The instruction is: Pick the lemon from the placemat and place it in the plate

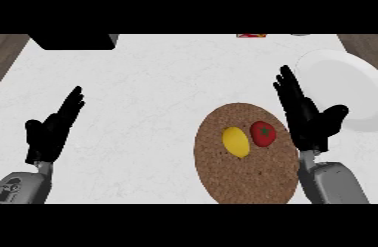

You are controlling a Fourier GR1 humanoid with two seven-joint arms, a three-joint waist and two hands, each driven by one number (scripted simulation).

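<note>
A white, faintly mottled counter top [155, 91] is being seen from steeply above, and most of the view is being filled by it. Strips of brown, wood-toned surface [11, 53] are being shown beyond its far left and far right corners. A black box-like object [74, 41] is being cut off at the far left edge of the counter, and a small red and yellow item [252, 35] is being glimpsed at the far edge; its kind cannot be told. The counter is being lit evenly, with only soft shadows being cast.
</note>
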